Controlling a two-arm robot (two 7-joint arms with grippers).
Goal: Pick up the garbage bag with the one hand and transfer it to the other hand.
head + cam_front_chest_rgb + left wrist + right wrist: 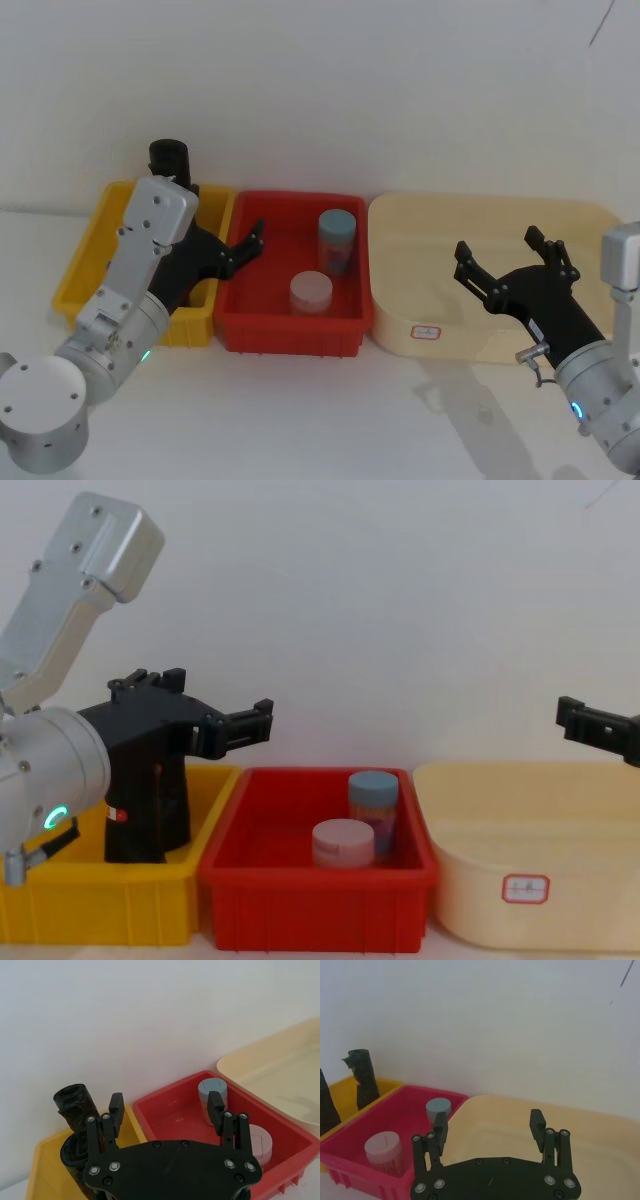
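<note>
Two black rolls are standing upright in the yellow bin [80,270]. The garbage bag [74,1102] is the taller one, sitting at the bin's back edge by the wall. Its red-and-white label is showing in the right wrist view [362,1077]. The second black roll [72,1152] is standing just in front of it; I can't tell if they're touching.

The left gripper [166,1105] is hovering over the wall shared by the yellow bin and the red bin [290,335]. Its fingers [116,1105] are spread wide and holding nothing.

Key relation: the bag is sitting outside the opening, to the robot's left of it and farther back. Its long axis is running vertical, so my read is a side-on grasp after shifting toward the bin's back edge, while keeping clear of the second roll.

The left arm is far nearer. The right gripper [500,247] is waiting over the cream tub [400,330], well apart from the bag and across the red bin, fingers also wide open and empty.

Hard to see:
- In the head view, the left arm's housing is covering the bag's lower part.
- In the chest view, the gripper body is blocking the rolls. A dark mass with a red spot is showing, and I can't tell which roll it is.
- The right gripper is getting cut off at the chest view's right edge.

Two jars [325,265] are standing in the red bin, clear of the approach.
</note>
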